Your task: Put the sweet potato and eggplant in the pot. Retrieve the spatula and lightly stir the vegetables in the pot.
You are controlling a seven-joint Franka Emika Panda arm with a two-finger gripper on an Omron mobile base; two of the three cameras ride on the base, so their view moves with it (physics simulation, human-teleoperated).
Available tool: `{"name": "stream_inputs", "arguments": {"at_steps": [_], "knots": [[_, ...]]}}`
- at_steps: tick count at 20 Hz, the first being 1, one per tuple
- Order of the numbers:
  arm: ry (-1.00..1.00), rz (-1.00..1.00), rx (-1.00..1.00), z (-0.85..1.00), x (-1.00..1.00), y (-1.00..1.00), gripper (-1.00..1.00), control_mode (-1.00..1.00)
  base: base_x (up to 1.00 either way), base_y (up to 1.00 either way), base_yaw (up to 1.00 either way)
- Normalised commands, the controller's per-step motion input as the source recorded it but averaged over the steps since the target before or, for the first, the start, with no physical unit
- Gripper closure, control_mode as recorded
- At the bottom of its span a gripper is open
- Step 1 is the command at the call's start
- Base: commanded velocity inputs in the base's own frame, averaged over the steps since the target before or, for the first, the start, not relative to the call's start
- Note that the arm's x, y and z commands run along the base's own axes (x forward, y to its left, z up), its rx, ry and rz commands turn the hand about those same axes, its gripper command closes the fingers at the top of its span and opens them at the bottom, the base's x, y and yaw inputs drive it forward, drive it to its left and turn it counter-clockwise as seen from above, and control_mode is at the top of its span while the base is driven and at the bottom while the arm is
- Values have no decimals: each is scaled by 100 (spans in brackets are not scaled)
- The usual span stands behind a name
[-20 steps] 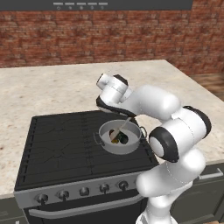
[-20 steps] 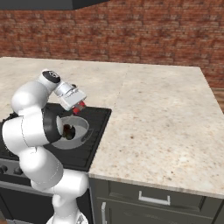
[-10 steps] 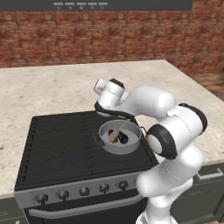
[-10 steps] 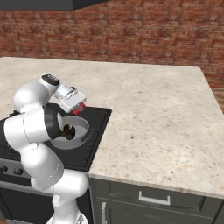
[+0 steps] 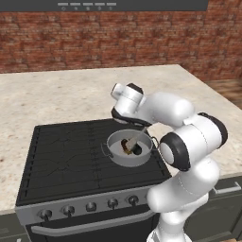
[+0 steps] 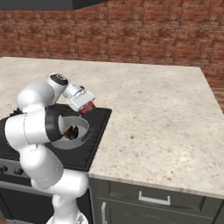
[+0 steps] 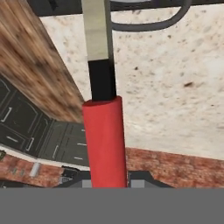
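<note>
Partly, arm hides pot, blurring vegetables.

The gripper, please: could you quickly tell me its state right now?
Gripper: jaws shut on the spatula by its red handle, blade end toward the pot.

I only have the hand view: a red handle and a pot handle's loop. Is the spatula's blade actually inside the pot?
Observer: Yes, the left base view shows the spatula slanting down into the pot.
Operator: Are both vegetables in there?
Observer: Yes, the sweet potato and the eggplant lie together inside.
Operator: Where does the pot sit?
Observer: On the stove, at its right side beside the counter.
</note>
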Motion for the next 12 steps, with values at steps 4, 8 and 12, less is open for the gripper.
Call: {"name": "stream_inputs", "arguments": {"at_steps": [4, 8, 12], "knots": [[7, -2, 0, 0, 0, -47, 100, -100, 0, 0, 0], [7, 0, 0, 9, 0, -24, 100, -100, 0, 0, 0], [2, 0, 0, 48, 0, -1, 100, -100, 0, 0, 0]]}}
